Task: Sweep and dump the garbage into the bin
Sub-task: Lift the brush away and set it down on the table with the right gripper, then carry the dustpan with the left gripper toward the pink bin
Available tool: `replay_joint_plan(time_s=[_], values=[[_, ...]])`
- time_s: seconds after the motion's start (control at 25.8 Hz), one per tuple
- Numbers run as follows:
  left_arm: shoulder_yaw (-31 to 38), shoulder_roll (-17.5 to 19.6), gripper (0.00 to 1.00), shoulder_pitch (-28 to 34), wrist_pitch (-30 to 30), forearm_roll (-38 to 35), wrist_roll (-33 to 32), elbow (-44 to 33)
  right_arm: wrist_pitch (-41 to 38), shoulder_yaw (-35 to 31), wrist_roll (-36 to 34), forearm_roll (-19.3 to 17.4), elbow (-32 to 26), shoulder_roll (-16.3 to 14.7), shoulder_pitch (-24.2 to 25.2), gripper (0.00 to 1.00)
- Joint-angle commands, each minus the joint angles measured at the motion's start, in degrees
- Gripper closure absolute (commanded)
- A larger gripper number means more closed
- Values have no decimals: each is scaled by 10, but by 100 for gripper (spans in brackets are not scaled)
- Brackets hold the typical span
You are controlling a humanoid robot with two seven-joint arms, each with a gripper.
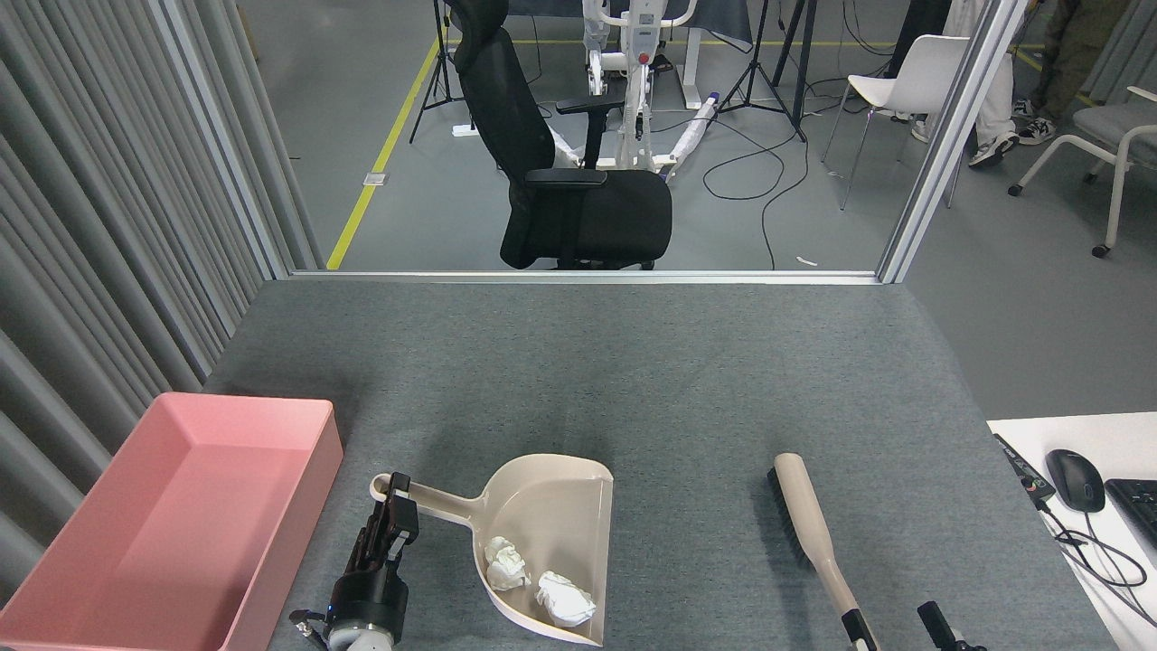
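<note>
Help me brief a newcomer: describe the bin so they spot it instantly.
Find the grey felt table; at its near-left corner sits the bin, left of the beige dustpan. It is the only pink thing: a shallow rectangular tray, empty.

On the grey felt worktop (pixel 633 380), the left hand (pixel 394 506) grips the handle of a beige plastic dustpan (pixel 551 533) holding two crumpled white paper wads (pixel 538 579). A shallow pink plastic tray (pixel 172 533) sits left. The right hand (pixel 895 628) stands open around a beige brush's (pixel 809 533) handle.
</note>
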Motion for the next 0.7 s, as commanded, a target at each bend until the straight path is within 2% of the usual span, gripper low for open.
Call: replay_joint_plan(time_s=[0.0,0.23,0.31,0.35,0.5,0.66], values=[[1,0,81,0,0,1,0,-1,-22,-27,-2,-6,-22,1,4,1],[15,4,85,0,1,3,-2,-7,-23,-52,1,-13,-33,-4,3,1],[21,6,97,2,3,4,-7,-20,-22,-52,2,-13,-33,-5,3,1],[23,11,99,3,5,6,-8,-28,-22,-52,2,-13,-33,-5,3,1],[31,22,100,18,5,9,-15,-63,-21,-52,4,-13,-33,-5,3,1],[36,31,100,31,10,51,-31,-122,-20,-52,4,-13,-32,-5,3,1]])
